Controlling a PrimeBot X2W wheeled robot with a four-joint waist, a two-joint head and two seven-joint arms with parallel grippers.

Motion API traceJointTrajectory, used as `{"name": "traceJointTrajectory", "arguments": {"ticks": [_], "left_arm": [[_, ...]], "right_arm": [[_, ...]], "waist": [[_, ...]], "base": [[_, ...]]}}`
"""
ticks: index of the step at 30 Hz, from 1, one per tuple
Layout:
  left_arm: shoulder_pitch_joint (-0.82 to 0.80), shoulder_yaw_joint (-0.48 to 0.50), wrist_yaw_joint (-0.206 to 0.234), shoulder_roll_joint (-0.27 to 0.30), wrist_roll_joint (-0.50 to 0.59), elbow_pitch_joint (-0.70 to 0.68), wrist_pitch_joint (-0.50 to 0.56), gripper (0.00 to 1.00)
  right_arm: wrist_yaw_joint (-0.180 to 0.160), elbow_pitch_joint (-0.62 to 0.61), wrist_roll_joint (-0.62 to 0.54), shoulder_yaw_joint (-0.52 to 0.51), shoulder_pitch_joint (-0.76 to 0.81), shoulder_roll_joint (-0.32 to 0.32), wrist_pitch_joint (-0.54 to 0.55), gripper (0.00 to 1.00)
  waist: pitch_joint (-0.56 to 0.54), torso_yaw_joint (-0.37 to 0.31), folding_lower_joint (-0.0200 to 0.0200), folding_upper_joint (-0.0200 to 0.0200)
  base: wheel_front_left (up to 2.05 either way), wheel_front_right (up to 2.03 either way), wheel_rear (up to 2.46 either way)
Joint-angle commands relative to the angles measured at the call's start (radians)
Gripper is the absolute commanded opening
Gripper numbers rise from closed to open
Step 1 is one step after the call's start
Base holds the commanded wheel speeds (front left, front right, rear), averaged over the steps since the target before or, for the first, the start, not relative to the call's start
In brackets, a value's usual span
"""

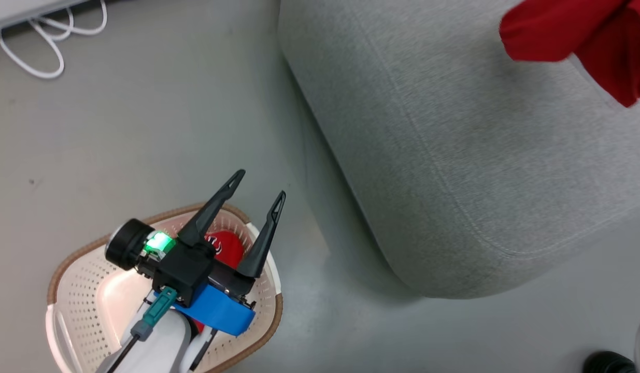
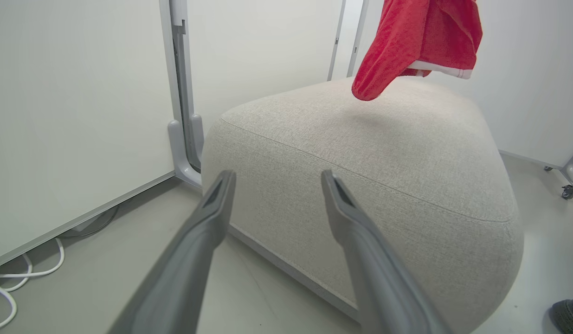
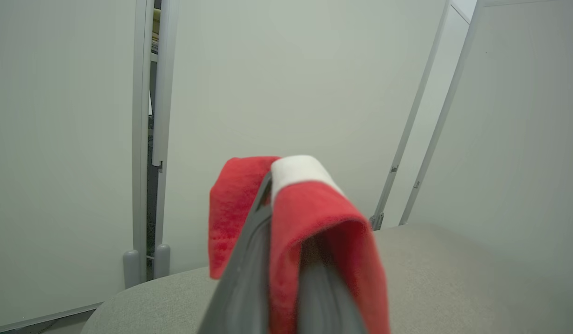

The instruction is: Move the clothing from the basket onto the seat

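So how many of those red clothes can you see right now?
2. One red garment hangs over the grey seat, pinched in the right tool. A lettered red garment lies in the laundry basket, partly under the left tool; more could be hidden there.

Lab-like room: white partition panels (image 2: 82, 116), loose cable (image 1: 45, 39), grey floor (image 1: 143, 129).

Bright, even, diffuse light, probably from overhead. The seat (image 1: 454, 155) casts a soft shadow on the floor (image 1: 143, 129) just beside its rounded edge; the red garment (image 2: 421, 41) above it leaves a faint one on its top. In the right wrist view, the garment before the seat is blurred.
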Motion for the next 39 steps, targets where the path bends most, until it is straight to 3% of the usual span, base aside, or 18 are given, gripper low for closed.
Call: {"name": "traceJointTrajectory", "arguments": {"ticks": [1,6,27,28,30,39], "left_arm": [[-0.027,0.000,-0.001,0.008,0.004,-0.007,-0.005,1.00],[-0.056,-0.006,-0.001,0.038,0.013,-0.043,-0.005,1.00],[-0.044,-0.017,0.001,0.036,0.006,-0.038,-0.005,1.00],[-0.043,-0.016,0.001,0.035,0.006,-0.038,-0.005,1.00],[-0.041,-0.015,0.001,0.034,0.005,-0.035,-0.005,1.00],[-0.034,-0.014,0.000,0.002,-0.011,-0.015,-0.005,1.00]], "right_arm": [[0.000,0.002,-0.002,-0.012,-0.006,-0.013,-0.002,0.00],[0.000,0.046,-0.008,-0.112,0.037,-0.049,-0.026,0.00],[0.000,0.402,-0.150,-0.227,0.126,0.021,-0.103,0.00],[0.000,0.409,-0.154,-0.226,0.122,0.021,-0.112,0.25],[0.000,0.422,-0.164,-0.226,0.117,0.022,-0.129,1.00],[0.000,0.485,-0.186,-0.212,0.112,-0.009,-0.163,1.00]], "waist": [[0.056,0.042,-0.0002,0.0000],[0.121,0.077,-0.0002,0.0000],[0.113,0.111,-0.0002,0.0000],[0.111,0.110,-0.0002,0.0000],[0.106,0.110,-0.0002,0.0000],[0.051,0.119,-0.0002,0.0000]], "base": [[0.00,0.00,0.00],[0.00,0.00,0.00],[0.00,0.00,0.00],[0.00,0.00,0.00],[0.00,0.00,0.00],[0.00,0.00,0.00]]}}
